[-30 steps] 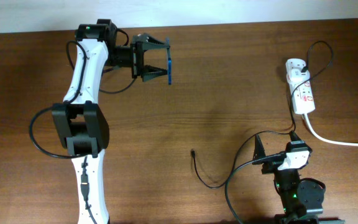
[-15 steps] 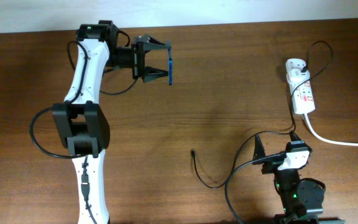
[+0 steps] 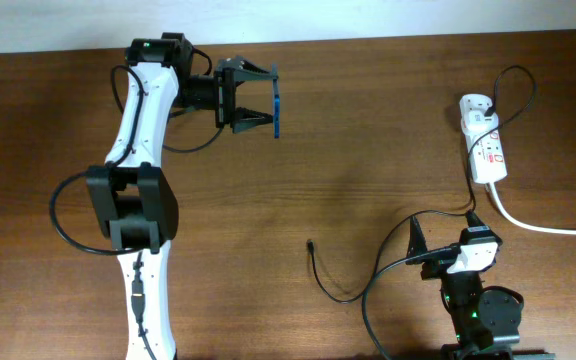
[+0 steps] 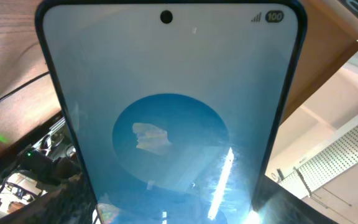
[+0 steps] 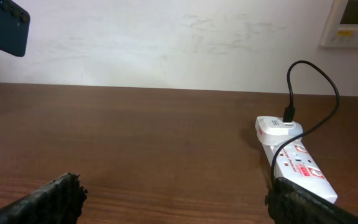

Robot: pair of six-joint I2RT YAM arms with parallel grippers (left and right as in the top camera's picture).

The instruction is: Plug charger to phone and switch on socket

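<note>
My left gripper (image 3: 264, 98) is shut on the phone (image 3: 277, 104), held on edge above the far middle of the table. In the left wrist view the phone's light-blue screen (image 4: 169, 112) fills the frame. In the right wrist view the phone's dark back (image 5: 5, 28) shows at top left. The white socket strip (image 3: 483, 140) lies at the far right, also seen in the right wrist view (image 5: 294, 163), with a white adapter (image 5: 278, 128) plugged in. The thin black charger cable (image 3: 333, 285) lies near the front, its plug tip (image 3: 310, 243) free. My right gripper (image 5: 176, 208) is open and empty, parked low at front right.
The socket's thick white cord (image 3: 543, 226) runs off to the right edge. The charger cable arcs up from the adapter (image 3: 516, 85). A pale wall (image 5: 166, 37) stands behind the table's far edge.
My left gripper with the phone has shifted very slightly to the right. The right arm has not moved.
</note>
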